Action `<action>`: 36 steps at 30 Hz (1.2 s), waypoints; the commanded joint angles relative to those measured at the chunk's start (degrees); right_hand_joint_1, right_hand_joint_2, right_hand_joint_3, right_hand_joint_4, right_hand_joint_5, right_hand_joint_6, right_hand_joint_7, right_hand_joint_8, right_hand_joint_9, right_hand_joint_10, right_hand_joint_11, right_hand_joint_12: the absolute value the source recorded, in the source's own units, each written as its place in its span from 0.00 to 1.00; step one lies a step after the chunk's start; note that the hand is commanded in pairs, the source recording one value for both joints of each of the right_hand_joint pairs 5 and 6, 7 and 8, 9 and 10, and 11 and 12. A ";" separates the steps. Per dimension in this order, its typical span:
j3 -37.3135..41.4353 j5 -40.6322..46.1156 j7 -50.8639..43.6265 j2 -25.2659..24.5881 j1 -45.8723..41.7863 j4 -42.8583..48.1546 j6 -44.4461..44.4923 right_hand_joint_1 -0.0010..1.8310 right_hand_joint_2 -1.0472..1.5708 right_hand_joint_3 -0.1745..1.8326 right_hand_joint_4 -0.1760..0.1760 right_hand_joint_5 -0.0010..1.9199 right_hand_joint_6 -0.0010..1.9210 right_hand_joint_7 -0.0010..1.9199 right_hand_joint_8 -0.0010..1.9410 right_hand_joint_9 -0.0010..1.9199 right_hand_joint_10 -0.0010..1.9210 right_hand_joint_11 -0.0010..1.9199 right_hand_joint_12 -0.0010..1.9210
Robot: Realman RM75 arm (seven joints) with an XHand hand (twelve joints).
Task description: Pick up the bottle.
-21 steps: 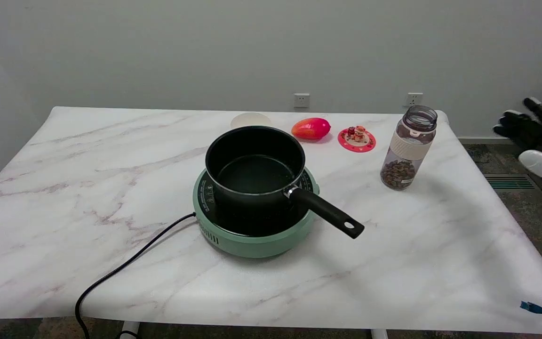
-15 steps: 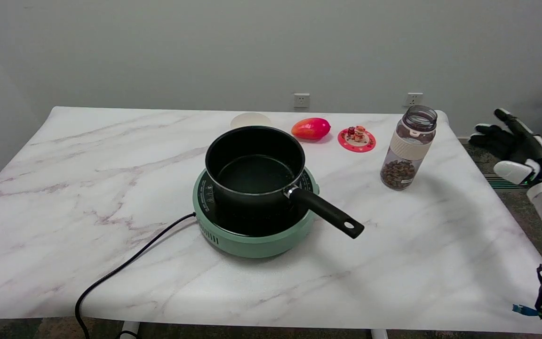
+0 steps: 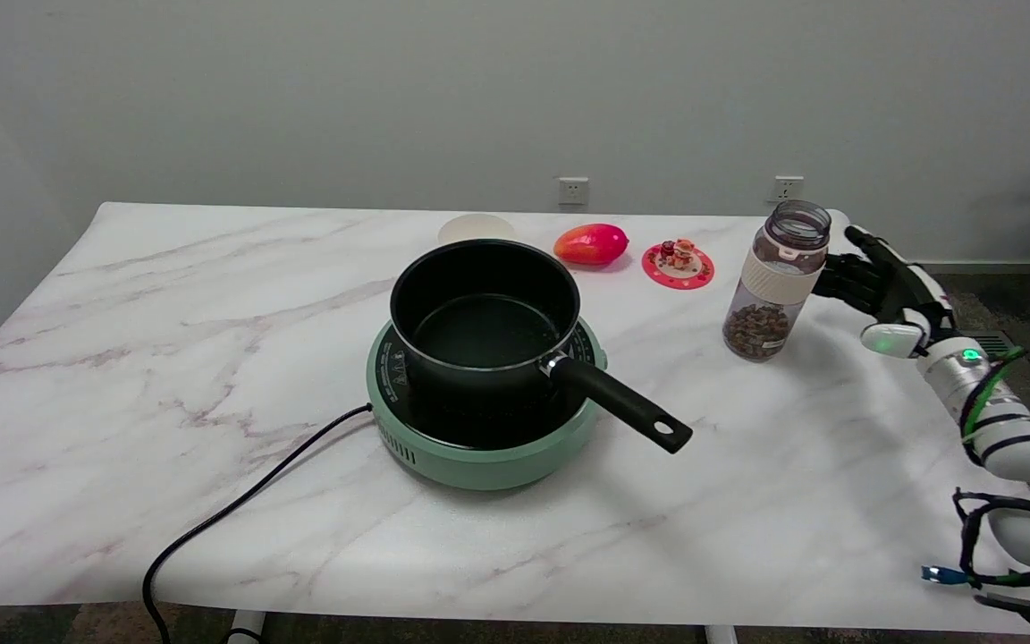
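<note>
Approach step: right hand [image 3: 883, 284] just right of the bottle [image 3: 777, 281], fingers spread, holding nothing, not yet touching it. Bottle upright, well right of the pot [image 3: 485, 315], lid off. Next, I judge: close in, wrap the white band. Marble table [image 3: 122, 358]; grey wall behind the bottle.

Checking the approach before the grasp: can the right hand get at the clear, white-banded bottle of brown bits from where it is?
Probably yes. The right hand is open just right of the clear, white-banded bottle, which stands upright with nothing between them; the round red coaster lies on its far side.
</note>
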 commanded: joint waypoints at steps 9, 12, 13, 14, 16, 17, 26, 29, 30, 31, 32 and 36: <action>-14.09 -3.26 -0.73 -3.24 16.69 -7.83 2.87 0.67 0.02 0.60 0.50 0.08 0.08 0.28 0.28 0.31 0.31 0.32 0.32; -14.09 -3.18 -0.73 -3.75 16.65 -7.47 2.87 0.67 0.02 0.60 0.50 0.08 0.08 0.28 0.28 0.31 0.31 0.32 0.32; -14.09 -3.18 -0.73 -3.95 16.61 -7.43 2.87 0.67 0.03 0.59 0.50 0.08 0.08 0.28 0.28 0.31 0.31 0.32 0.32; -14.09 -3.18 -0.73 -4.08 16.61 -7.40 2.87 0.67 0.03 0.60 0.50 0.08 0.08 0.28 0.28 0.31 0.31 0.32 0.32; -14.09 -3.26 -0.73 -4.24 16.49 -7.35 2.87 0.68 0.03 0.59 0.50 0.08 0.08 0.28 0.28 0.31 0.31 0.32 0.32; -14.09 -3.26 -0.73 -4.29 16.45 -7.35 2.87 0.68 0.04 0.58 0.50 0.08 0.08 0.28 0.28 0.30 0.30 0.32 0.32; -13.19 -2.86 -0.73 -4.21 15.74 -7.57 3.65 0.76 0.19 0.51 0.50 0.11 0.11 0.36 0.36 0.34 0.34 0.28 0.28; -12.58 -2.78 -0.73 -4.21 15.46 -7.74 3.75 0.79 0.25 0.47 0.50 0.13 0.13 0.39 0.38 0.39 0.39 0.24 0.24; -12.39 -2.78 -0.73 -4.21 15.38 -7.78 3.75 0.79 0.28 0.46 0.50 0.14 0.14 0.40 0.39 0.40 0.40 0.23 0.23; -12.25 -2.78 -0.73 -4.21 15.34 -7.82 3.75 0.80 0.31 0.48 0.50 0.16 0.16 0.42 0.41 0.42 0.42 0.25 0.25; -12.15 -2.78 -0.73 -4.21 15.27 -7.86 3.75 0.81 0.34 0.49 0.50 0.19 0.19 0.43 0.43 0.43 0.43 0.27 0.27; -11.30 -2.82 -0.65 -4.21 14.90 -7.94 3.71 0.82 0.40 0.47 0.50 0.25 0.25 0.46 0.46 0.45 0.45 0.28 0.28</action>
